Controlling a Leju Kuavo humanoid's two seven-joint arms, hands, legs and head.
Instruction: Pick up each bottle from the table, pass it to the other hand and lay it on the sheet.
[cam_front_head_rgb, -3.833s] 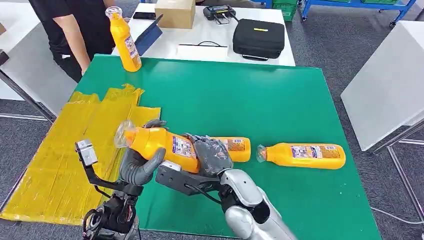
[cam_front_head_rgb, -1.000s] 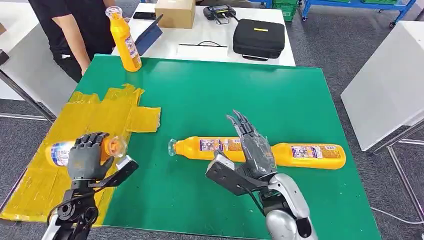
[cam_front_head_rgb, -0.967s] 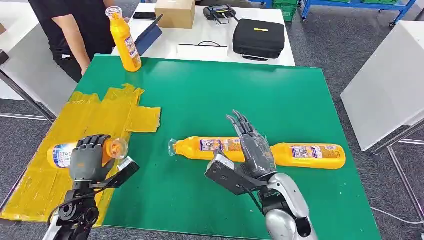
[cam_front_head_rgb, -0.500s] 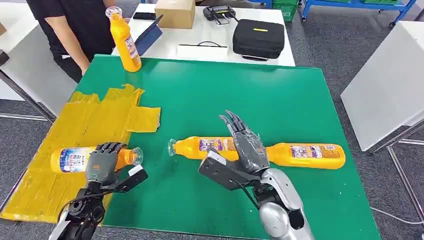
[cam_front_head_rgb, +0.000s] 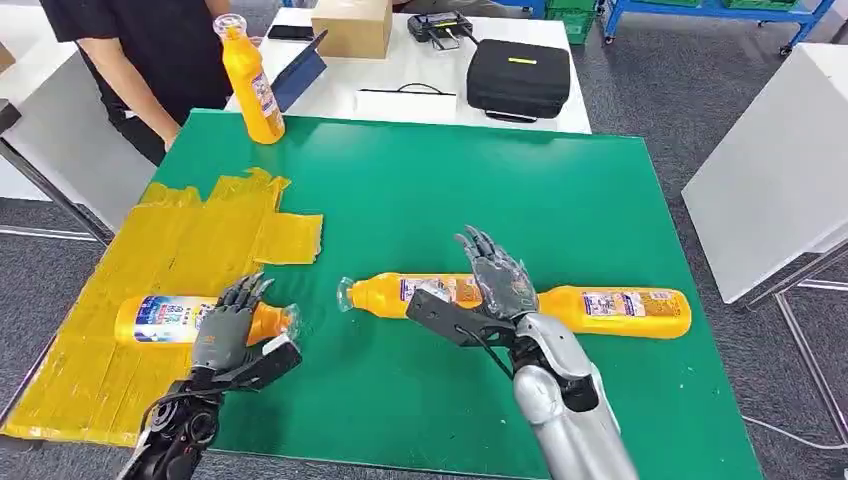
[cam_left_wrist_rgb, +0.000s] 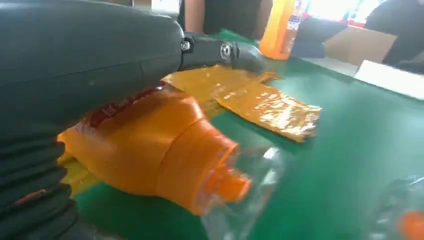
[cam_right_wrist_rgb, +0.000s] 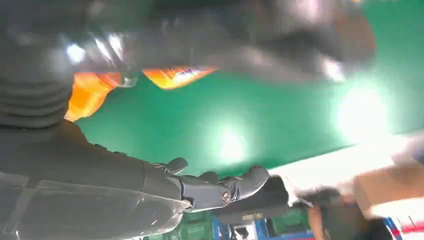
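my left hand (cam_front_head_rgb: 222, 330) rests over a bottle (cam_front_head_rgb: 175, 319) lying on the yellow sheet (cam_front_head_rgb: 150, 250), its capped end poking onto the green table (cam_front_head_rgb: 480, 190); fingers look spread, though i can't tell for sure whether they're gripping it. my right hand (cam_front_head_rgb: 497, 280) hovers over a second bottle (cam_front_head_rgb: 400, 296) lying on the table, fingers wide and holding nothing. a third bottle (cam_front_head_rgb: 615, 310) lies just beside it. a fourth (cam_front_head_rgb: 250, 80) stands at the far corner by a person (cam_front_head_rgb: 130, 50).
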